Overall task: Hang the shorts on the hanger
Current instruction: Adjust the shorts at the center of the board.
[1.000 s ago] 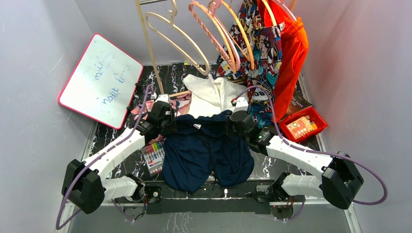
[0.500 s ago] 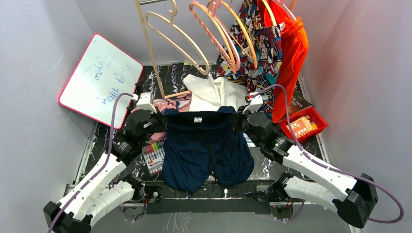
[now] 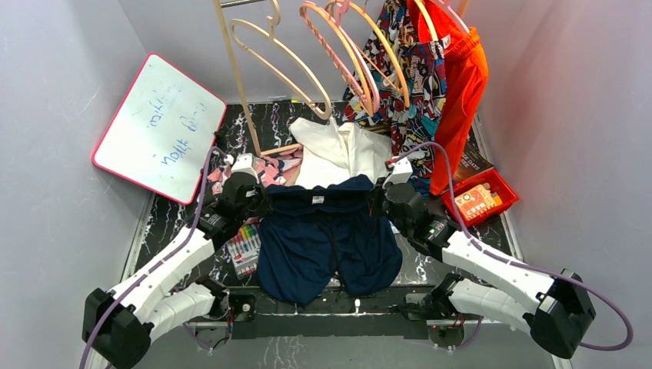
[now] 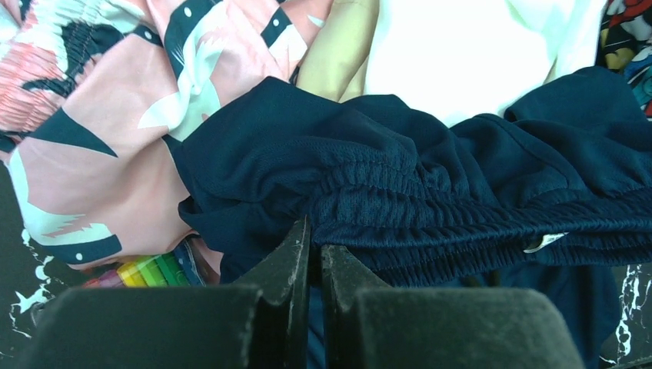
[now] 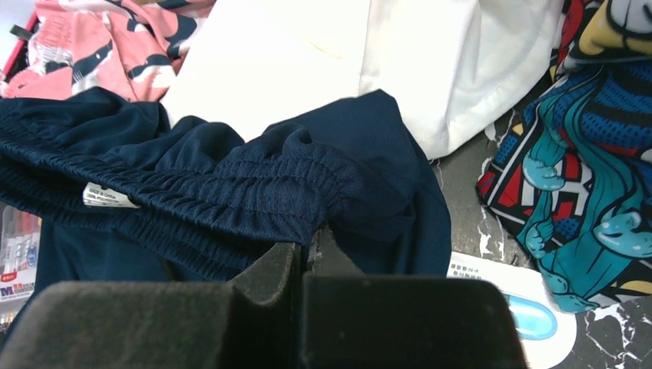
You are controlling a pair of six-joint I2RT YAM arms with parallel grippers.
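The left pincer (image 3: pixel 261 201) and right pincer (image 3: pixel 378 201), seen from above, each pinch a waistband corner of the navy shorts (image 3: pixel 330 250), which lie spread on the counter (image 3: pixel 277 123) below the hanger (image 3: pixel 390 65). At the left wrist the jaws are clamped on gathered elastic, and the right wrist shows likewise. The cloth looks soft, light and floppy, so the waistband seems the sensible hold.

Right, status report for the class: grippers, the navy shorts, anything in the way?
Jaws shut on the waistband ends, left gripper and right gripper. Navy shorts spread out, not yet hung. A white garment lies right behind the waistband, touching it.
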